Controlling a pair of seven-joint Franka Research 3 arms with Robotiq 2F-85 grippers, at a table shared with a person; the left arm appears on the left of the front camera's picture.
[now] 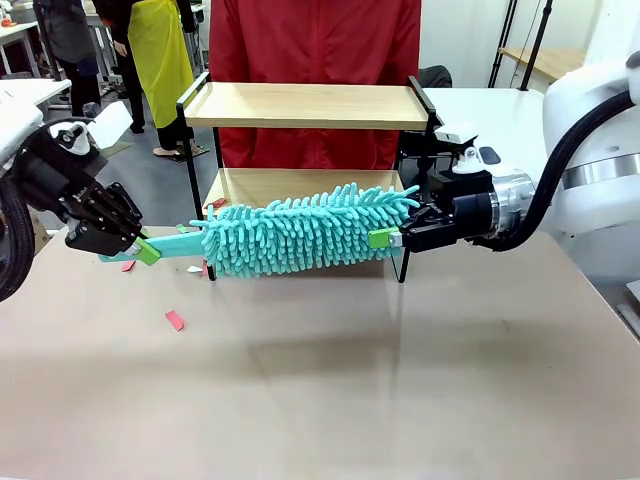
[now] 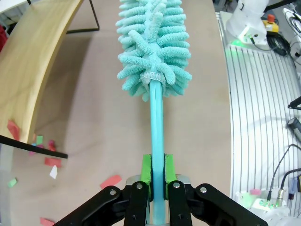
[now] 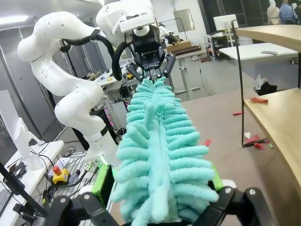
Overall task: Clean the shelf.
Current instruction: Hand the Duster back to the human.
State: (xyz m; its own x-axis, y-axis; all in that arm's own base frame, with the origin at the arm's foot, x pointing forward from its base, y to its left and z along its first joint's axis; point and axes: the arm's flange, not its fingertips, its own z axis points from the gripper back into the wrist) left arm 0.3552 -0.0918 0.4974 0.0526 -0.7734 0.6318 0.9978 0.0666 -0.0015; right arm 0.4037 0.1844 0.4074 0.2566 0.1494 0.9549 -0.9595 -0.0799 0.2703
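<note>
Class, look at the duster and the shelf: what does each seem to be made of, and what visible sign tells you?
Duster: soft teal chenille-like fingers, probably microfibre, on a smooth, likely plastic handle. Shelf: pale matt boards with faint grain, wood or wood-look laminate, in a thin black frame that looks like painted metal.

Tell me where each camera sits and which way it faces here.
Front: between the arms, facing the person across the table; left gripper, right gripper, duster, shelf.
Left wrist: looks along its pads up the handle.
Right wrist: looks over the duster's head at the left arm.
All share the duster.
</note>
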